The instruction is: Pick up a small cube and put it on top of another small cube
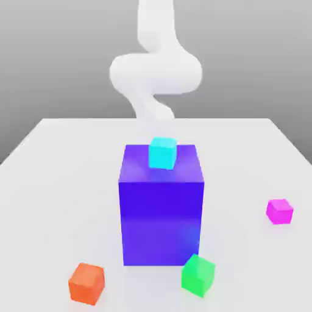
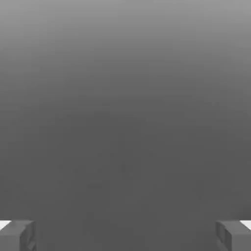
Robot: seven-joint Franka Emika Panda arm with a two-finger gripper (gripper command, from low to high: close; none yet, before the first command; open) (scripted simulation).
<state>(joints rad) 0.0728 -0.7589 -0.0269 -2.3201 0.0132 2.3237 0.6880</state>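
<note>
Tool (image 2: 125, 235) is spread wide and empty. Your magenta cube (image 1: 280, 211) sits on the worktop (image 1: 49, 183), exterior view's right; green cube (image 1: 198, 275) near front. Risk: big blue block (image 1: 161, 207) is between arm and green cube, so a low carry could clip it.

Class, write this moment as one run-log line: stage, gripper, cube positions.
stage: pre-grasp | gripper: open, holding nothing | magenta cube: on table, exterior view's right | green cube: on table, beside big blue-purple block | stacked: no
</note>
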